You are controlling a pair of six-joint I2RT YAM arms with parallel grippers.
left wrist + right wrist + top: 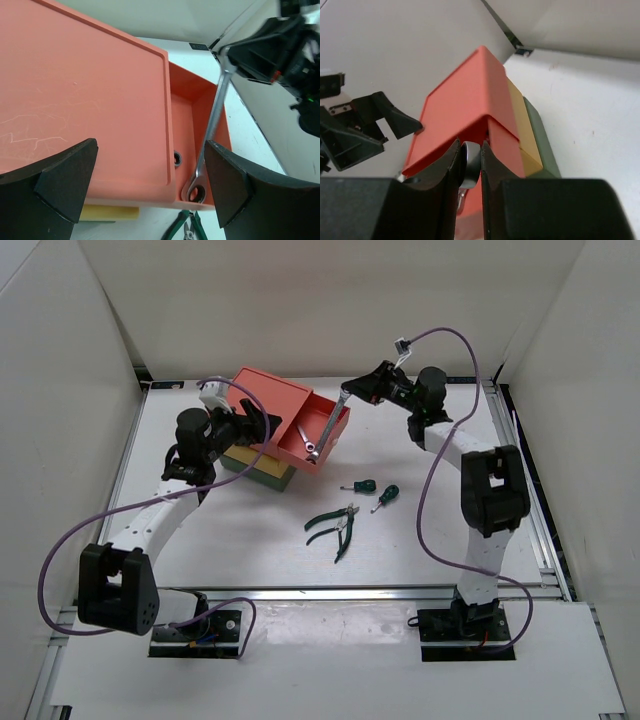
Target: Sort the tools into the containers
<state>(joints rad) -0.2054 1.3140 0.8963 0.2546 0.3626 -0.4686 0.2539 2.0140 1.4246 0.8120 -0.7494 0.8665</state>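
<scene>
With the right fingers [449,167] clamped on the wrench [214,120], whose ring end hangs inside the open red drawer [182,125] beside the other wrench [177,158], lower it to the floor, clear of the wall, before releasing; the left fingers [65,175] gape wide.

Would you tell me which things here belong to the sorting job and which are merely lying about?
Job: held wrench, second wrench in the red drawer, screwdrivers, pliers, yellow drawer, green drawer.
Lying about: only the purple cables.
</scene>
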